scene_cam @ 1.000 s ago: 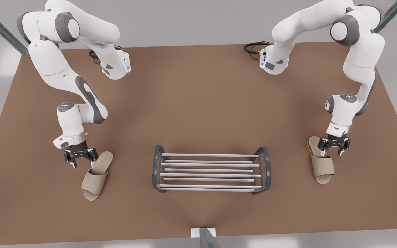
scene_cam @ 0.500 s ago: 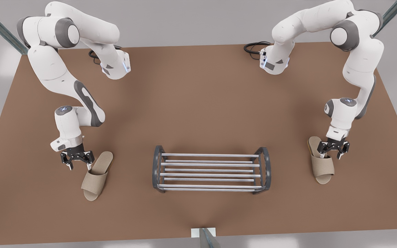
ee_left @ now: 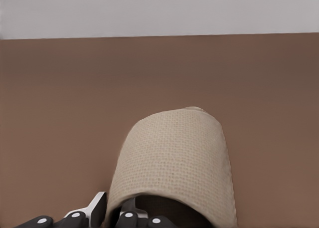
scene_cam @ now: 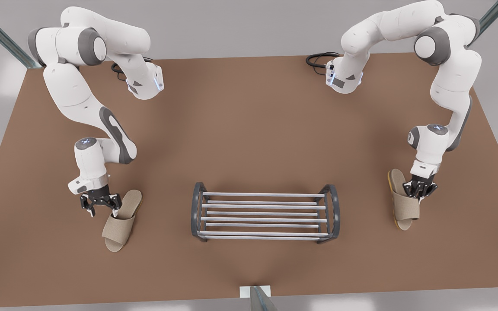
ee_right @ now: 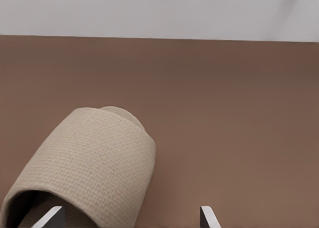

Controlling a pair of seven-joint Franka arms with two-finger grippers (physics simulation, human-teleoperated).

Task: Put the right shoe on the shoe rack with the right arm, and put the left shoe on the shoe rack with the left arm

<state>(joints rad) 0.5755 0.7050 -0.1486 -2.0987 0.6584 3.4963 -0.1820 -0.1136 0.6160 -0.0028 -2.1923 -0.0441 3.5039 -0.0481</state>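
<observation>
Brown surface [scene_cam: 249, 129] carries your shoe rack [scene_cam: 265, 214] between both arms. Your left pincer [scene_cam: 419, 190] grips the left shoe [scene_cam: 404, 206] by its strap. Your right pincer [scene_cam: 100, 203] is spread, with the right shoe [scene_cam: 121, 220] just beside it.

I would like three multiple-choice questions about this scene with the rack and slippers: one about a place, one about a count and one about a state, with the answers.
1. Where is the rack?
A) between the two slippers
B) at the far edge
C) under an arm's base

2. How many slippers lie on the rack?
A) none
B) one
C) two

3. How is the right gripper, at the front view's left?
A) shut on a rack bar
B) open, at a slipper
C) raised high over the rack

Answers:
1A: the right slipper and left slipper lie on the table either side.
2A: its bars are bare.
3B: its fingers are spread; the left gripper is shut on the left slipper.
</observation>
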